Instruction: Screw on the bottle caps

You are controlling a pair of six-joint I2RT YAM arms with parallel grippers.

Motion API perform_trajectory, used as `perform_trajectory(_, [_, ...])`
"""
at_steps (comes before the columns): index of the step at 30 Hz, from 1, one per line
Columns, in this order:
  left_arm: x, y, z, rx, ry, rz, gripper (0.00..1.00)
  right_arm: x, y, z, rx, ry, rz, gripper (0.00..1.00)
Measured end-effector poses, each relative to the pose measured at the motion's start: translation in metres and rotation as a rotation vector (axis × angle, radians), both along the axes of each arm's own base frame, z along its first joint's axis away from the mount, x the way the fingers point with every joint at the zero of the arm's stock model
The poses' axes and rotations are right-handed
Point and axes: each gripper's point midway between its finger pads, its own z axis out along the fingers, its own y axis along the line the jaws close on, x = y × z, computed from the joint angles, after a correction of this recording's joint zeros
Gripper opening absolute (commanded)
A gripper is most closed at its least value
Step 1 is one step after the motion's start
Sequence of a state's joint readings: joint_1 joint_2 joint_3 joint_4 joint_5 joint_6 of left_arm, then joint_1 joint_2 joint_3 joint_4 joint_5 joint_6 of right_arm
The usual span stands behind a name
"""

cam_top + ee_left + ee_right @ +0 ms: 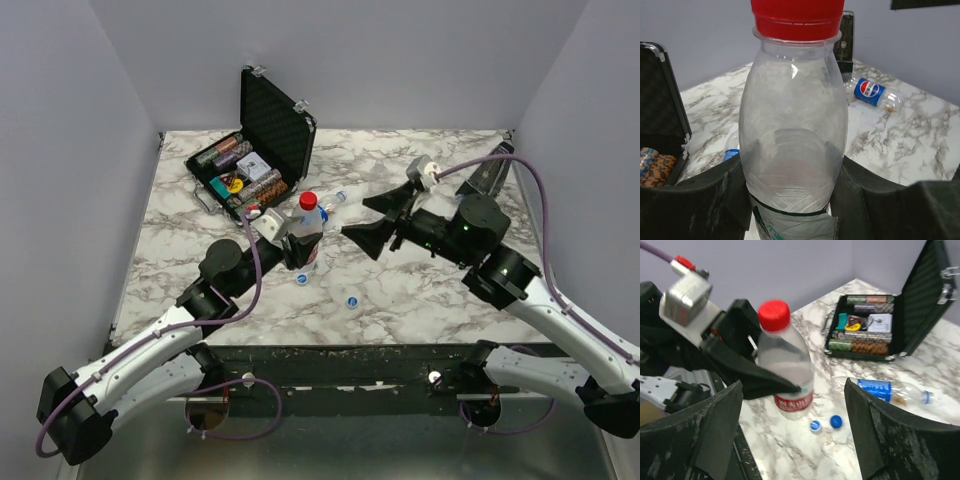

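The bottle [305, 238] with the red-and-white label was held upright in the air above the middle of the counter [400, 290], with its neck pointing at the ceiling. My left fingers [710, 205] were clamped around its belly, one on each side, and held it steady. The red cap [309, 201] sat on top of the neck. I could not tell if it was screwed tight.

My right fingers [890, 435] were spread wide apart and held nothing. They hung just to the right of the bottle, about level with the cap, and did not touch it. So the cap lay to the left of those fingers. I thought the right arm was the free one to turn it. Two blue caps [815, 425] lay on the counter below the bottle.
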State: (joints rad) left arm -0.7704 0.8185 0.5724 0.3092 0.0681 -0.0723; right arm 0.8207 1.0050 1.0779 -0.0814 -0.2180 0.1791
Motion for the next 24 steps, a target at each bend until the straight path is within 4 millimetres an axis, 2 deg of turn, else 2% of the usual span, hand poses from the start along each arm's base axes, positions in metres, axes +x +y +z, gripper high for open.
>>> perform_trajectory(2, [0.005,0.008,0.008,-0.051,-0.001,0.036,0.52,-0.004,-0.013,0.001,0.019,-0.043,-0.007,0.96])
perform_trajectory(5, [0.008,0.015,0.014,-0.113,0.013,0.063,0.53,-0.01,-0.015,-0.016,0.022,-0.077,0.02,1.0])
perform_trajectory(7, [0.008,0.017,0.016,-0.144,0.025,0.069,0.54,-0.012,-0.01,-0.036,0.014,-0.085,0.056,1.0])
perform_trajectory(12, [0.005,0.018,0.023,-0.215,0.047,0.064,0.55,-0.01,0.016,-0.104,-0.053,-0.017,0.148,1.0])
perform_trajectory(14, [0.003,0.019,0.029,-0.242,0.047,0.06,0.54,-0.01,0.026,-0.118,-0.065,-0.006,0.172,1.0])
perform_trajectory(16, [0.001,0.02,0.034,-0.264,0.045,0.056,0.55,-0.015,0.038,-0.123,-0.055,-0.021,0.2,1.0])
perform_trajectory(19, [-0.001,0.02,0.04,-0.293,0.04,0.051,0.55,-0.019,0.052,-0.117,-0.019,-0.059,0.219,1.0])
perform_trajectory(24, [-0.001,0.02,0.04,-0.304,0.048,0.049,0.55,-0.017,0.064,-0.109,0.025,-0.101,0.206,1.0])
